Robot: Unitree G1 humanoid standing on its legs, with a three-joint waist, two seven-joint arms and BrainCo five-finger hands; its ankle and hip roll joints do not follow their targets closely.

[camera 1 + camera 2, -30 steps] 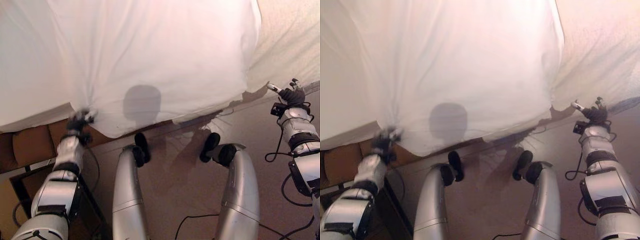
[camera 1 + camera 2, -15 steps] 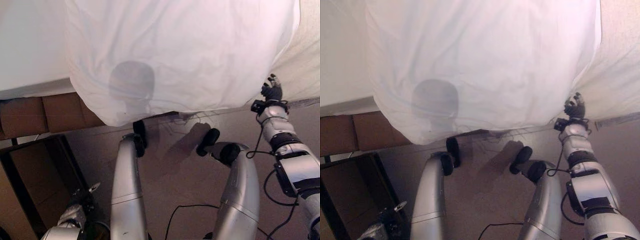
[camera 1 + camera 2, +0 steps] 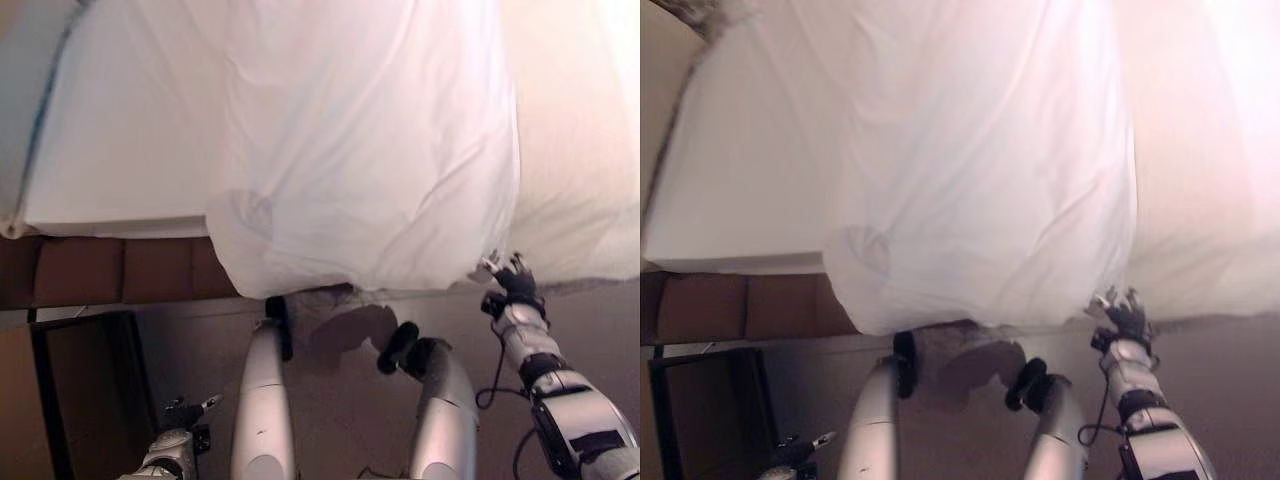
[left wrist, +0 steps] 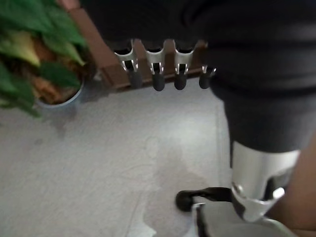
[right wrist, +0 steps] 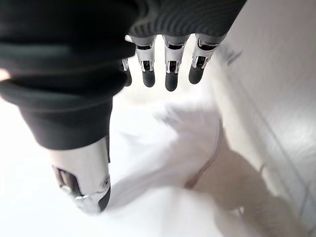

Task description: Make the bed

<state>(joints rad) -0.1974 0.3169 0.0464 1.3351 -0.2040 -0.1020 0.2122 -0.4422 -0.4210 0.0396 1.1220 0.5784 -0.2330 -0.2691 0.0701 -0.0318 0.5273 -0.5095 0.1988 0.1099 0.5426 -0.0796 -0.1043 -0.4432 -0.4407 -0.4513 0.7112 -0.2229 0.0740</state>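
A big white sheet (image 3: 370,150) is spread over the bed (image 3: 120,170), and its lower edge is hung down past the near side of the bed, toward the floor (image 3: 330,400). The sheet is seen full of soft folds, and one loose corner is bunched near the middle of the near side. To the left of the sheet, the flat white top of the bed is left bare. A brown bed frame (image 3: 110,272) is seen under that bare part. A dark stand (image 3: 85,390) is placed on the floor below the frame. The right hand (image 3: 508,278) is held up just beside the hanging edge of the sheet, on the right side. Its fingers (image 5: 170,69) are kept straight and loose, and nothing is held in them. In the right wrist view, white cloth is seen past the fingertips, but it is not gripped. The left hand (image 3: 185,412) is held up above the floor, well apart from the sheet. Its fingers (image 4: 158,71) are also kept straight and loose, and nothing is held. A green plant in a pot (image 4: 44,64) is seen on the floor past them.
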